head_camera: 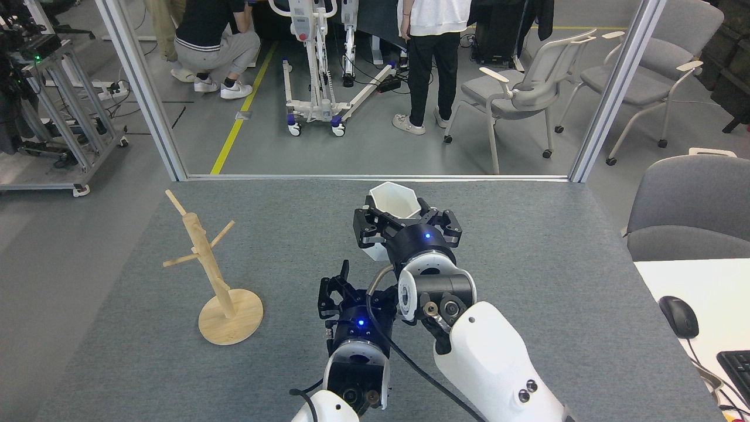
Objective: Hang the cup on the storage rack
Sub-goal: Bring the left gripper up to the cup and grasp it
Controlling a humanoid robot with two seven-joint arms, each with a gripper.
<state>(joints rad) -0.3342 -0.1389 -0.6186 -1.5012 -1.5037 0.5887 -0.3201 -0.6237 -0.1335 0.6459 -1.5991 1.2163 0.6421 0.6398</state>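
The cup (394,202) is held clamped in the right gripper (404,225); its handle should be turned toward the storage rack (211,272), well leftward.

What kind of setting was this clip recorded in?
Most likely a robotics lab or test workspace: a grey carpeted table behind a metal frame, a wheeled lift stand, and office chairs.

The cup (391,202) is plain white. The storage rack (212,275), near the tabletop's left edge, is pale bare wood. The tabletop (556,281) is speckled grey felt. Both the right gripper (404,225) and the left gripper (351,293) are black, each with a small blue light, on white arm shells.
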